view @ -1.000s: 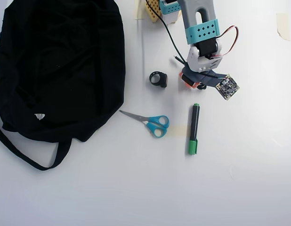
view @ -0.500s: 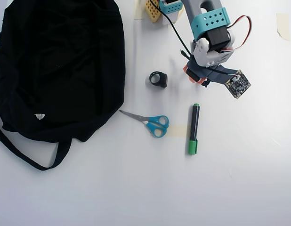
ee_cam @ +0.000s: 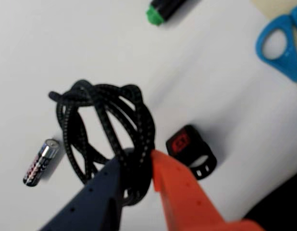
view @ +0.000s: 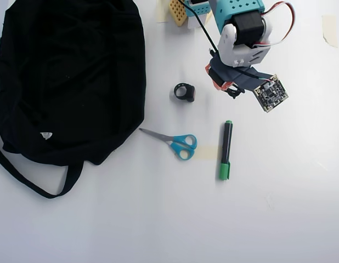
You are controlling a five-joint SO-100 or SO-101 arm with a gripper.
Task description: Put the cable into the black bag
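Cable: thin black braided cord (ee_cam: 110,130) wound in several loose loops with one short stub end poking out at upper left of the wrist view; it sits in the centre of that frame, pinched at its lower edge and hanging clear above the tabletop (ee_cam: 52,48). In the overhead view only a small dark bit (view: 234,92) shows under the arm, upper right of centre.
End effector: closed on the cable (ee_cam: 138,172), dark blue finger (ee_cam: 98,195) on the left, orange finger (ee_cam: 179,190) on the right.
Black bag: large soft fabric bag (view: 71,76) filling the upper left of the overhead view, strap trailing to lower left, well apart from the cable.
Nearby: black ring-shaped piece (view: 185,91); blue-handled scissors (view: 178,143); green-capped marker (view: 226,149); AA battery (ee_cam: 40,162) at left of the wrist view.
Change: over the last second the arm's wrist has pulled back toward the top of the overhead frame; bag, scissors, marker and ring piece lie where they were.
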